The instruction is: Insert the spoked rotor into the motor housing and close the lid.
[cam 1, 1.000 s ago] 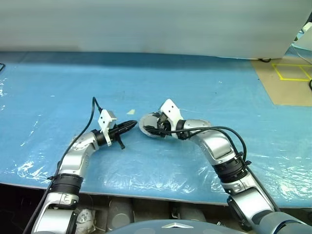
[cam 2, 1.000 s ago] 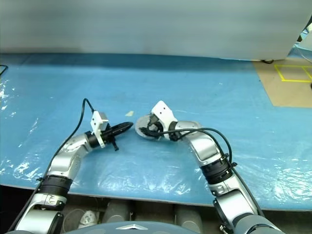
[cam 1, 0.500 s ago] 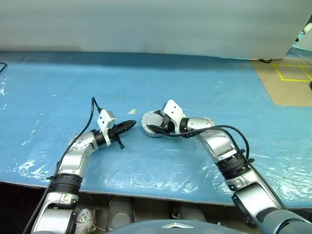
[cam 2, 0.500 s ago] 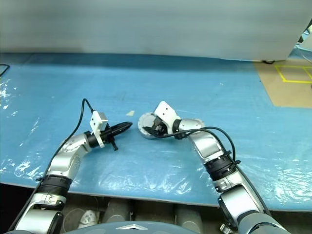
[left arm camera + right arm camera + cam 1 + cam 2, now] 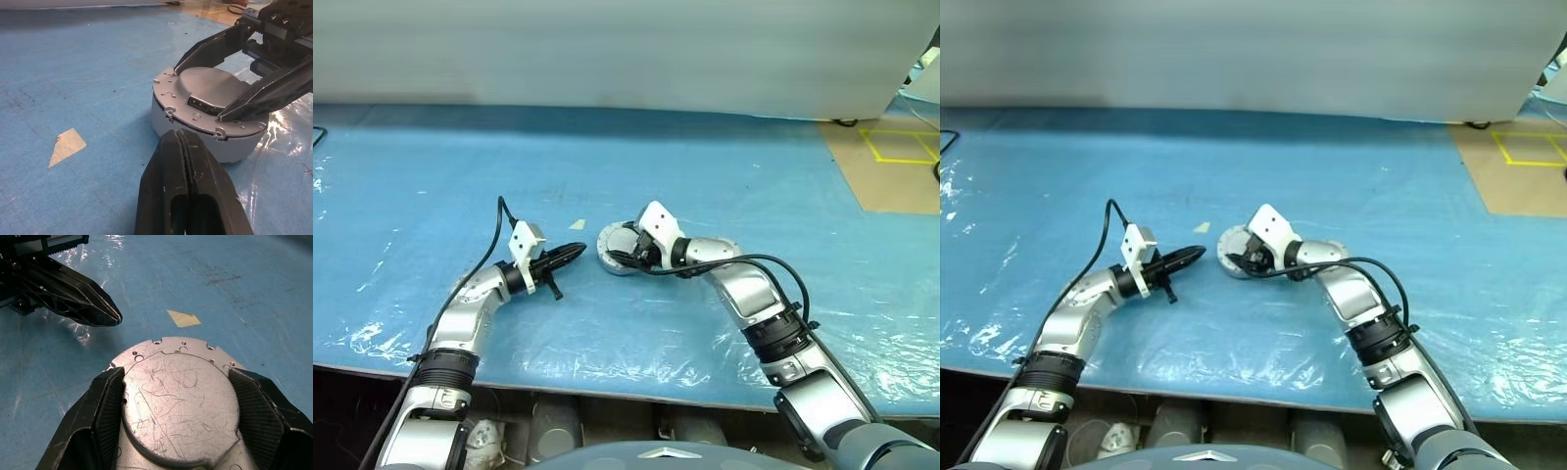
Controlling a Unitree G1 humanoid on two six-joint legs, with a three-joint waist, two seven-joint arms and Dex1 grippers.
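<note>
Near the middle of the blue-covered desk we see the motor housing standing flat, with the lid already seated on top of it. Our right tool reaches over it with its two black fingers spread wide, one on each side of the raised round centre of the lid; from the head views we cannot tell whether the fingers press on the lid or only straddle it. Our left tool is clenched shut on nothing, its tip pointing at the housing from just beside it, apart from the metal. From the left wrist we get the grey side wall of the housing, the lid's rim with its small screw holes, and a dark little slot in the raised centre, none of which the head cameras resolve. From the right wrist we get the scratched top face of the lid and the closed tip of the left tool beyond it. Both wrist views also pick up a small pale scrap lying on the blue cover near the housing.
</note>
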